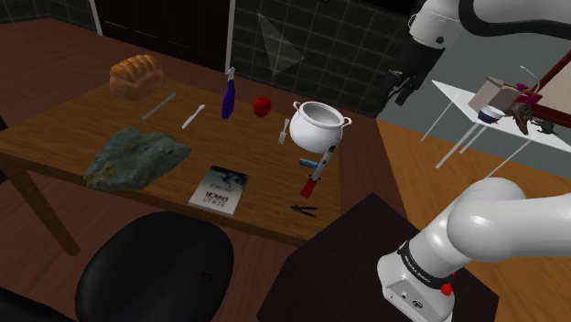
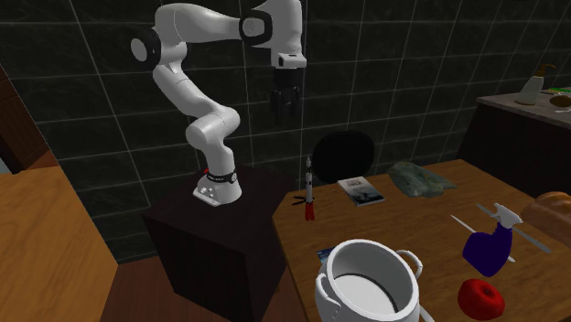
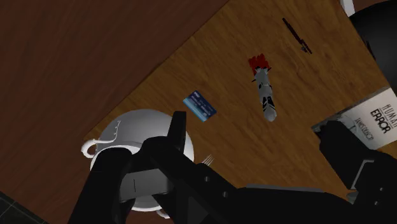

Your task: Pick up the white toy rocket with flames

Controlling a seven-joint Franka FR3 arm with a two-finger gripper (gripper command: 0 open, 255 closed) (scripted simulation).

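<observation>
While its two black fingers stand wide apart with nothing between them, the gripper (image 2: 282,110) hangs high in the air, pointing down and touching nothing. In the wrist view the gripper (image 3: 254,130) looks down on the wooden table (image 1: 64,128) from well above. The white toy rocket (image 3: 264,95) shows beyond the fingertips, well apart from them.

In the second exterior view the rocket (image 2: 310,187) appears to stand nearly upright on its red flame end. Its nose points up and its long axis runs close to vertical, near the table corner just beside the dark stand (image 2: 210,247). In the shoulder view the rocket (image 1: 317,171) slants, red flames low toward the table's near edge. The nose rises toward the white pot (image 1: 317,126) and reaches the pot's side in that picture. Whether the two touch I cannot tell.

A small blue card (image 3: 200,107) lies between rocket and pot. A thin black tool (image 1: 305,212) lies just beyond the flame end, near the table edge. A book (image 1: 220,187) lies farther along, to the shoulder view's left of the rocket.
</observation>
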